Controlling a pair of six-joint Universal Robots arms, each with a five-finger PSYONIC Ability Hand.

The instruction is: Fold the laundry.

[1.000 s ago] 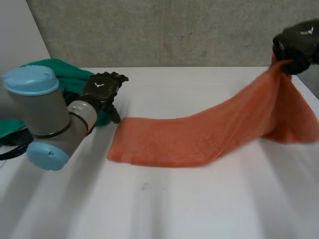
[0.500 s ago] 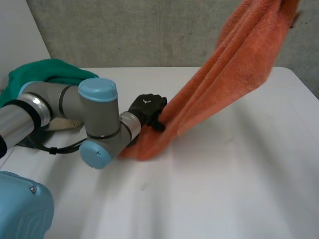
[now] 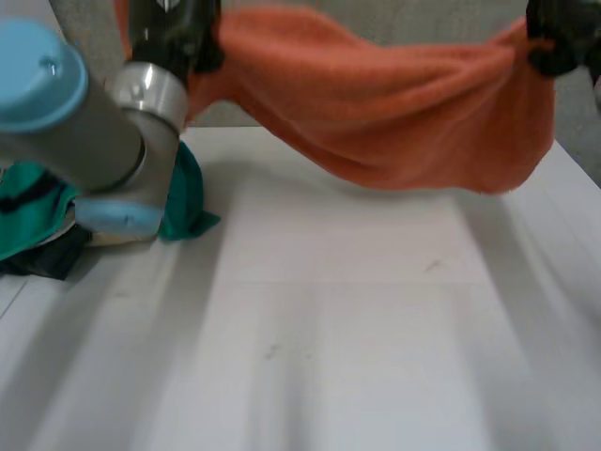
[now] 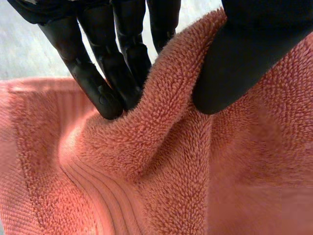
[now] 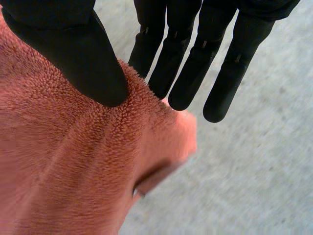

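Note:
An orange towel (image 3: 404, 103) hangs in the air above the white table (image 3: 357, 329), stretched between both hands and sagging in the middle. My left hand (image 3: 174, 23) holds its left end high at the back left; in the left wrist view the thumb (image 4: 244, 58) and fingers (image 4: 105, 83) pinch a fold of the orange towel (image 4: 146, 171). My right hand (image 3: 563, 38) holds the other end at the back right. There the thumb (image 5: 73, 54) presses the orange towel (image 5: 73, 166) against the fingers (image 5: 186, 58) near a corner.
A pile of green cloth (image 3: 183, 202) with something dark beneath lies at the table's left edge, partly behind my left arm (image 3: 84, 122). A grey wall (image 3: 282, 103) stands behind the table.
The left hand closed on the towel's near end on the table and lifted it up to the back left. The towel left the table and now hangs between both hands.

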